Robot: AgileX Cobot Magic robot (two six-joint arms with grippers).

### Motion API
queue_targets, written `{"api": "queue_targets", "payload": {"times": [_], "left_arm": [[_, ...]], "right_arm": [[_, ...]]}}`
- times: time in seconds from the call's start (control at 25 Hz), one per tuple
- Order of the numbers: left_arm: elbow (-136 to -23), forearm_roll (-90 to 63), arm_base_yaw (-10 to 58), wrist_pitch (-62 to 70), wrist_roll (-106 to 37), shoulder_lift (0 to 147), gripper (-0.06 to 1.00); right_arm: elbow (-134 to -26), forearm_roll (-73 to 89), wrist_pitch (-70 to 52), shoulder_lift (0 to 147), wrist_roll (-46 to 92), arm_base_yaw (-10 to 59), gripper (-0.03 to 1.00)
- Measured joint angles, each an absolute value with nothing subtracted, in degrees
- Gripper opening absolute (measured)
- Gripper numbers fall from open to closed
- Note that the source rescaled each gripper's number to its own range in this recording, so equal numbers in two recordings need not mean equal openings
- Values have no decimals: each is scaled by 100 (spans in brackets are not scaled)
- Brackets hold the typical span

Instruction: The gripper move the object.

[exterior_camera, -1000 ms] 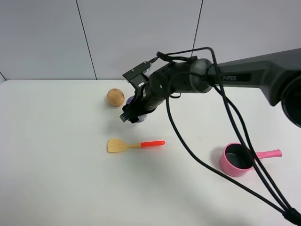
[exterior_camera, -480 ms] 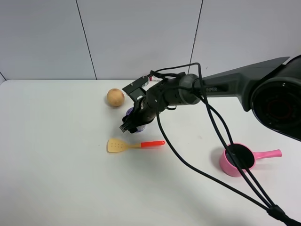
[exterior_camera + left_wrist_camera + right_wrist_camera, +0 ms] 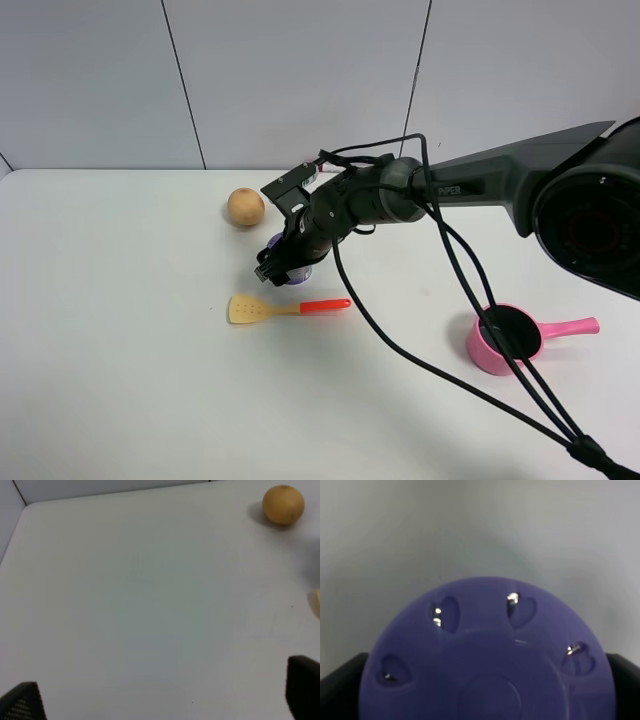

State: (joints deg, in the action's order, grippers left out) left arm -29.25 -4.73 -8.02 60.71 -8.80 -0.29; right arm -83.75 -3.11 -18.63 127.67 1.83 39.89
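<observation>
Purple container point(image 3: 485, 670) sits near the middle of the bench point(image 3: 120, 380), toward its far half, under the right claw point(image 3: 283, 262). It looks like hard moulded plastic, small and probably light, so it should lift with little effort; the smooth, rounded lid with its ring of heart-shaped dimples could slip or twist under a loose pinch. The best hold seems to be across the straight side wall below the lid rim, and in the right wrist view the dark fingers sit hard against both sides of the purple container, so I judge the claw closed on it. From the left, the left claw point(image 3: 162, 695) hangs wide apart over bare bench, holding nothing, and that side offers the most open room up to the bench's left edge. A tan ball point(image 3: 245, 207) lies just left of and beyond the container, close enough to be knocked rolling. A yellow spatula with a red handle point(image 3: 288, 308) lies just nearer than the container. To the right the bench is bare until a pink pot point(image 3: 508, 338), well apart, though the arm's trailing cables cross that stretch.
</observation>
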Motion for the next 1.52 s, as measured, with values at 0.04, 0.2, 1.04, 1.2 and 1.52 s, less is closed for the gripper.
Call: {"api": "queue_targets", "payload": {"times": [0.04, 0.2, 1.04, 1.2, 1.52], "left_arm": [[-2925, -473, -802, 6071, -880, -29, 100], [-2925, -473, -802, 6071, -880, -29, 100], [-2925, -473, -802, 6071, -880, -29, 100], [-2925, -473, -802, 6071, -880, -29, 100], [-2925, -473, -802, 6071, -880, -29, 100]], "right_arm": [[-8375, -311, -1856, 12767, 183, 3991, 69], [-8375, -306, -1839, 12762, 183, 4019, 80], [-8375, 0, -3049, 10947, 193, 4113, 99], [-8375, 0, -4074, 10270, 302, 4113, 99], [-8375, -656, -5152, 9126, 353, 4131, 99]]}}
